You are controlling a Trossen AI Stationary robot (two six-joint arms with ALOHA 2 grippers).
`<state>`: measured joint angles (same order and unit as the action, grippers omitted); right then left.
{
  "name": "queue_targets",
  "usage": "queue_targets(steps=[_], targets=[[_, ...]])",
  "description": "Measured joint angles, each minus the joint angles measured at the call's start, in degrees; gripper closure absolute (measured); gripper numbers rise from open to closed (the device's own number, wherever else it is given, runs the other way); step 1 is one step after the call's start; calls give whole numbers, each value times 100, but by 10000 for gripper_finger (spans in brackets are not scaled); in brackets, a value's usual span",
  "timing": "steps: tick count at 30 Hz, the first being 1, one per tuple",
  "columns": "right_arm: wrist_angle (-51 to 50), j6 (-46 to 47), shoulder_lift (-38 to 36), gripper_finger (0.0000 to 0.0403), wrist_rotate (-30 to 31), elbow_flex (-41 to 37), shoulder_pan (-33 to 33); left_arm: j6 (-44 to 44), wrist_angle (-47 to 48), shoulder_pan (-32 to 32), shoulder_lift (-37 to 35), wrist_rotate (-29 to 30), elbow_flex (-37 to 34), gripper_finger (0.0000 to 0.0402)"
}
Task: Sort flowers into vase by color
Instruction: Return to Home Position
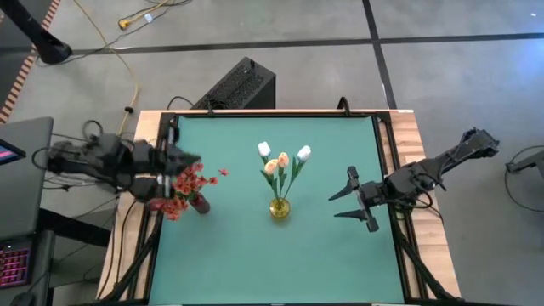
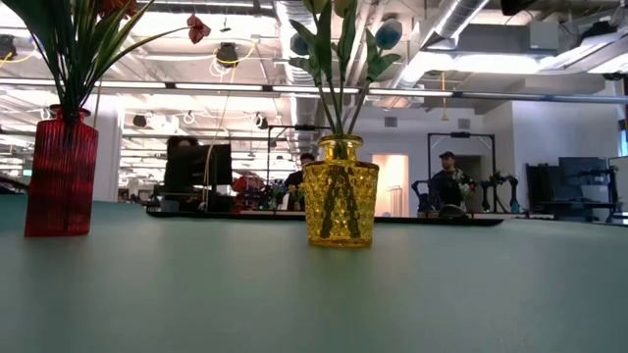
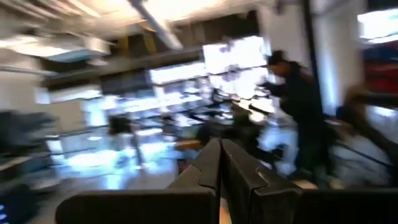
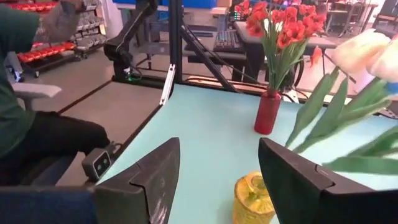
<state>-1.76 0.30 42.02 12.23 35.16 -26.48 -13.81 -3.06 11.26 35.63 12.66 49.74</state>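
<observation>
A red vase [image 1: 201,204] stands at the table's left and holds red-orange flowers [image 1: 183,189]; it also shows in the low view [image 2: 61,172] and in the right wrist view [image 4: 267,112]. A yellow glass vase [image 1: 280,206] stands mid-table with white and peach tulips [image 1: 283,160] in it, their stems inside it [image 2: 340,191]. My left gripper [image 1: 189,161] is shut with nothing between its fingers [image 3: 221,168]. It is raised over the table's left edge, just on the far side of the red flowers. My right gripper [image 1: 350,197] stands open to the right of the yellow vase [image 4: 252,199], facing it, apart from it.
A black box [image 1: 238,85] sits on the floor beyond the table's far edge. A wooden border [image 1: 412,153] frames the green mat. A seated person [image 4: 18,93] shows beside the table in the right wrist view. The near half of the mat [image 1: 272,263] is bare.
</observation>
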Motion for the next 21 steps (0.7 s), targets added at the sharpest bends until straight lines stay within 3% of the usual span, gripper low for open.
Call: queue_targets(steps=[4, 10, 13, 19, 21], targets=[[-523, -112, -518, 159, 176, 2, 2, -41, 600, -739, -158, 240, 398, 401], [-1275, -274, -1384, 159, 313, -5, 91, -111, 1113, -1545, -615, 488, 380, 401], [-1449, -437, -1863, 169, 324, -245, 202, 16, 1103, -1768, -873, 562, 156, 401], [-1300, -308, -3142, 221, 313, -1089, 522, 10, 910, -2101, -1191, 1596, -636, 401], [-1273, -104, -3562, 246, 268, -1302, 568, 10, 694, -2232, -1251, 1657, -835, 401]])
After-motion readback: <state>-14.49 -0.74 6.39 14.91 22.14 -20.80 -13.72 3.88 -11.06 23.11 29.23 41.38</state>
